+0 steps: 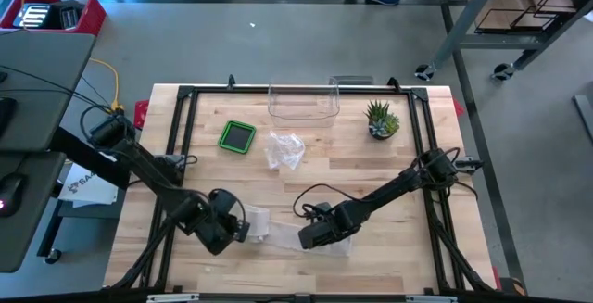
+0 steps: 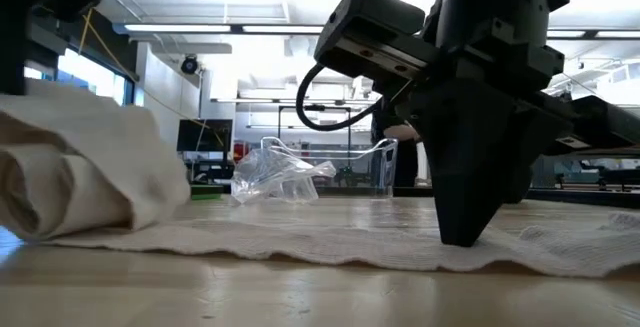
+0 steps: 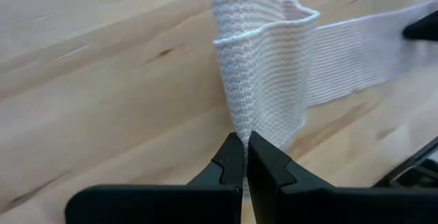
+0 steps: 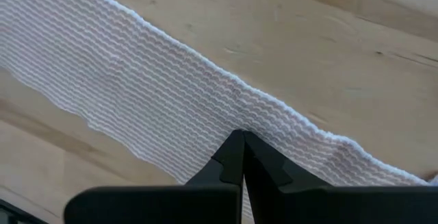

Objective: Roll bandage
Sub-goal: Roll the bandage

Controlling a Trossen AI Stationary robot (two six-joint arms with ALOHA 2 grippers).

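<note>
The bandage [image 1: 278, 231] lies along the front of the wooden surface [image 1: 389, 169], between the 2 arms; the left tool [image 3: 244, 157] is clamped tight on its partly rolled end, lifting that end so it can be wound; the right tool [image 4: 241, 157], fingers closed together and gripping nothing, presses tip-down on the flat strip, seemingly pinning it taut against the pull.

Bright ceiling strip lights [image 2: 190, 29] glare in the low view, leaving the near bandage [image 2: 80, 172] blurred
</note>
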